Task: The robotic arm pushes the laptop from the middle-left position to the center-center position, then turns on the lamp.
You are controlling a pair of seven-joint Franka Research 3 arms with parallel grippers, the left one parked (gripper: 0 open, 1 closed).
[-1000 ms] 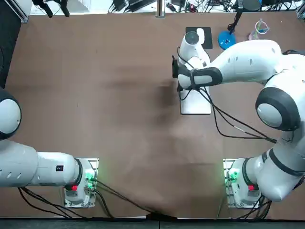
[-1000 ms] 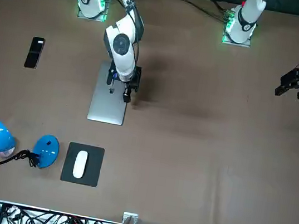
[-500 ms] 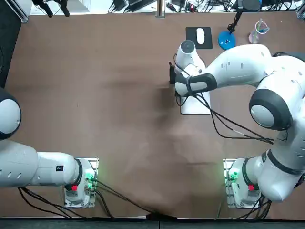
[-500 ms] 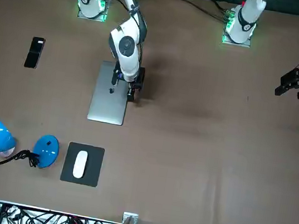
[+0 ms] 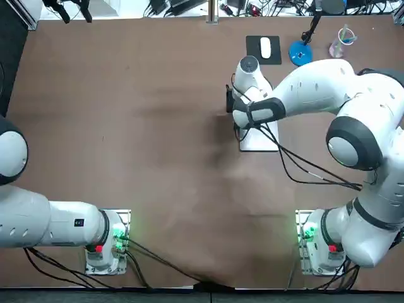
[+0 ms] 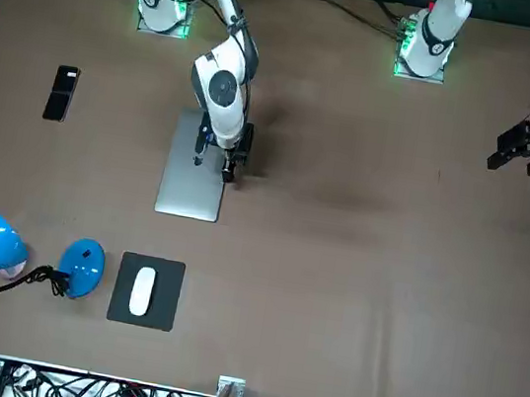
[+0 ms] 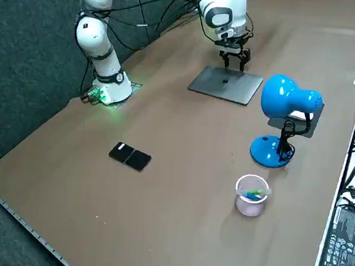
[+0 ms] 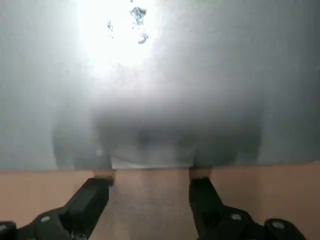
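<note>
Presently: right gripper set at the laptop's long edge

Laptop point(image 6: 190, 187): silver, closed, lying flat on the brown table point(image 6: 354, 272) in the robot's right half. Its long sides run away from the robot. The far short end lies near the black mouse pad point(image 6: 161, 308) but apart from it.

Right gripper point(image 7: 234, 65): pointing down, low over the table, at the laptop's long edge that faces the table's middle. Fingers point(image 8: 95, 195) spread wide, gripping nothing. In the wrist view both tips meet that edge, with bare table between them.

Lamp point(image 7: 284, 102): blue, with a round base and bulbous head. It stands at the far side of the table just beside the mouse pad, well apart from the gripper.

Mouse point(image 6: 141, 291): white, resting on the mouse pad.

Cup point(image 7: 250, 196): pale and translucent, with a green object inside. It sits near the lamp's base, toward the table's right edge.

Phone point(image 7: 131, 157): black, flat on the table on the robot's right, well apart from laptop and lamp.
</note>
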